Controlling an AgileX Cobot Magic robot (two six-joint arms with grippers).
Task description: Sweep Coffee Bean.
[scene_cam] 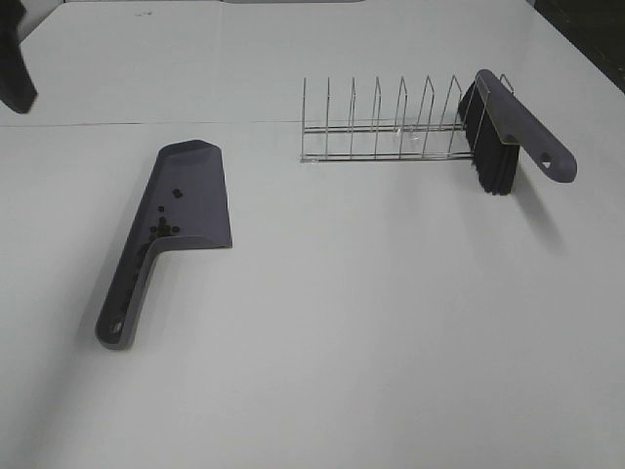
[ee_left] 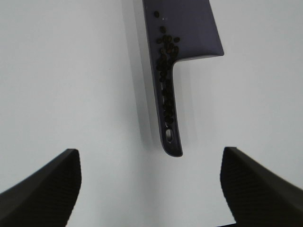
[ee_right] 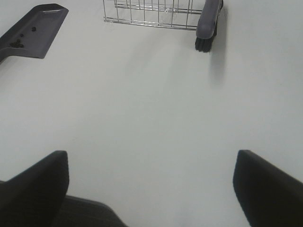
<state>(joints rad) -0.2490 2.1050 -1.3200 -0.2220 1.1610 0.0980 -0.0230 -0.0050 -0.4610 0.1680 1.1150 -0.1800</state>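
Observation:
A grey dustpan [scene_cam: 186, 195] lies flat on the white table at the left, its handle pointing toward the front edge. Coffee beans [scene_cam: 164, 228] sit inside it, bunched where the pan meets the handle; in the left wrist view the beans [ee_left: 165, 52] trail down the handle groove of the dustpan [ee_left: 189, 28]. My left gripper [ee_left: 151, 189] hangs open above the table, short of the handle's end, and holds nothing. The brush [scene_cam: 508, 127] leans on the end of the wire rack, bristles down. My right gripper [ee_right: 151, 189] is open and empty, far from the brush [ee_right: 208, 26].
A wire rack [scene_cam: 381, 127] stands at the back right with the brush against its right end. Part of the left arm [scene_cam: 15, 68] shows at the far left corner. The right wrist view also catches the dustpan [ee_right: 33, 28] and the rack [ee_right: 151, 12].

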